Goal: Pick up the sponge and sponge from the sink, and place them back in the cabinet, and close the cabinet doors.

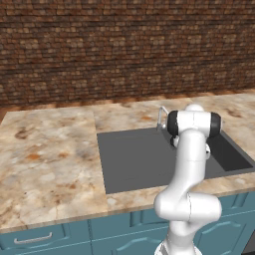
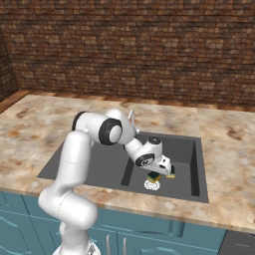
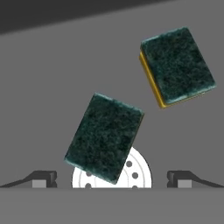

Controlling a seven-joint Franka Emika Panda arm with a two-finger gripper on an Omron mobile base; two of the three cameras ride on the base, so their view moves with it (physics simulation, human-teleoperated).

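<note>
**Spread jaws hang over two sponges in the sink**

Left base view: the white arm rises from the lower right of the frame and bends over the sink (image 1: 134, 159), a flat dark grey rectangular basin set in a tan, mottled marble table (image 1: 47, 159). A thin silver faucet (image 1: 162, 117) stands at the basin's far edge, just left of the arm's dark elbow joint. Rough brown brick wall (image 1: 124, 45) fills the upper frame; teal drawers (image 1: 35, 239) with a silver handle run along the bottom left.

Right base view: the arm reaches from the lower left down into the basin, and the gripper (image 2: 158, 172) hangs low at frame centre. Under it sit the near sponge (image 2: 153, 178), beside the round white drain (image 2: 151, 185), and the far sponge (image 2: 171, 175) just to its right; the hand partly covers both.

Hand view: the jaws are spread wide, their dark tips at the bottom left and right with nothing between them. The near sponge, speckled dark green face up, lies tilted at lower centre, overlapping the perforated drain. The far sponge sits apart at upper right, its yellow edge showing
</note>
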